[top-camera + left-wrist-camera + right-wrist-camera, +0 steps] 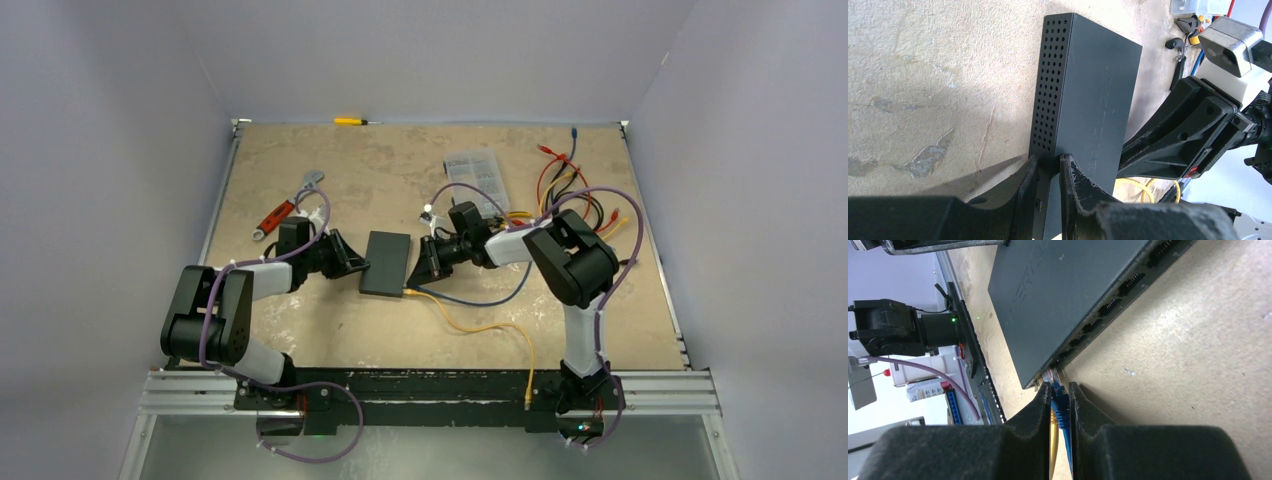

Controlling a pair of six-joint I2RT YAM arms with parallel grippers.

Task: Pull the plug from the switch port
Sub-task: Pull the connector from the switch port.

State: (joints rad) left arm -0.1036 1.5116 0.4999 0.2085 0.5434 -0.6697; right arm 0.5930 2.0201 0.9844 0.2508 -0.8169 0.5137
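The flat black switch (pixel 386 262) lies mid-table, its port row along the right edge. My left gripper (pixel 355 263) is shut on its left edge; in the left wrist view the fingertips (pixel 1068 170) pinch the switch (pixel 1098 90) at its perforated side, gripper (pixel 1048 167). My right gripper (pixel 420 272) is at the switch's near right corner. In the right wrist view it (pixel 1059 394) is shut on the blue plug (pixel 1060 407), whose clear tip sits at the end port of the switch (pixel 1063 295). A yellow cable (pixel 1053 440) runs beside it into the neighbouring port.
The yellow cable (pixel 480 328) trails to the table's near edge. A blue cable (pixel 490 298) loops right. A clear organiser box (pixel 474 170), a bundle of coloured wires (pixel 580 190), a red-handled wrench (pixel 285 210) and a yellow screwdriver (pixel 352 121) lie farther back.
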